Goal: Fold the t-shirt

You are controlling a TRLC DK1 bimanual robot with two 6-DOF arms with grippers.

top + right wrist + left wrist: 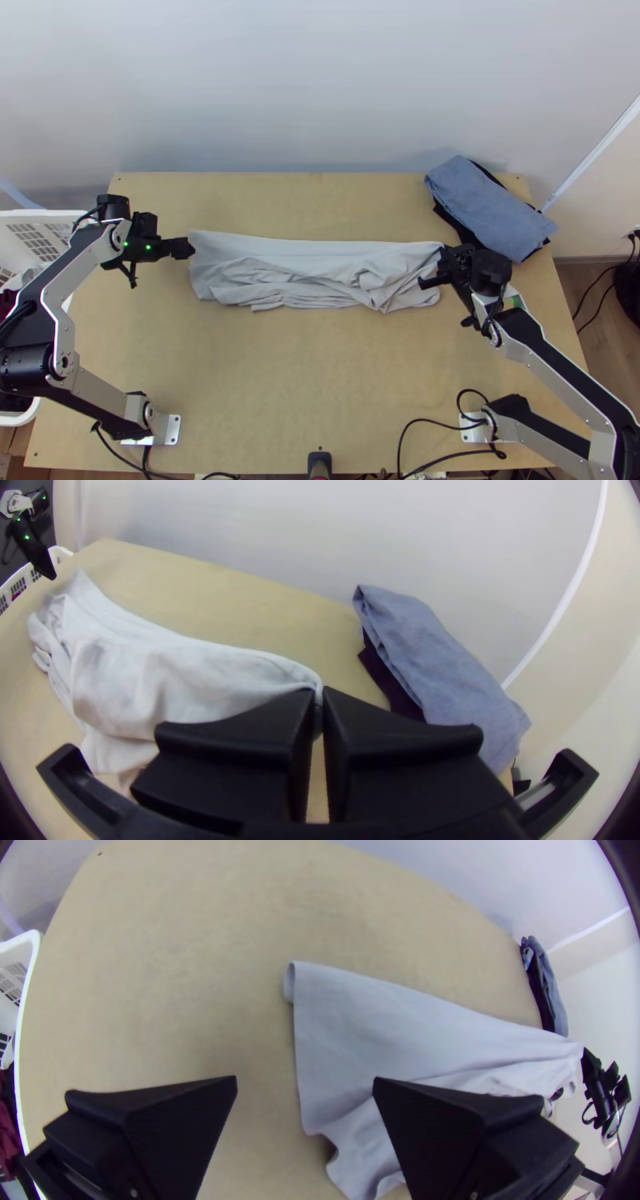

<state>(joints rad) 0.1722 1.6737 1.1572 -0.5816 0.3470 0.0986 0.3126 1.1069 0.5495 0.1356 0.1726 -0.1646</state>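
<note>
The light grey t-shirt (312,272) lies as a long band across the table, smooth along its far edge and bunched in wrinkles along the near side. My left gripper (186,248) is at its left end in the top view; in the left wrist view the left gripper (305,1083) is open, with the shirt's end (333,1033) lying beyond its fingers. At the shirt's right end is my right gripper (432,266). In the right wrist view the right gripper (319,697) is shut on the far corner of the t-shirt (187,673).
A folded blue cloth (488,204) lies on a dark one at the table's far right corner. A white basket (60,216) with clothes stands off the left edge. Cables (424,422) run along the near edge. Bare wood (296,368) lies nearer than the shirt.
</note>
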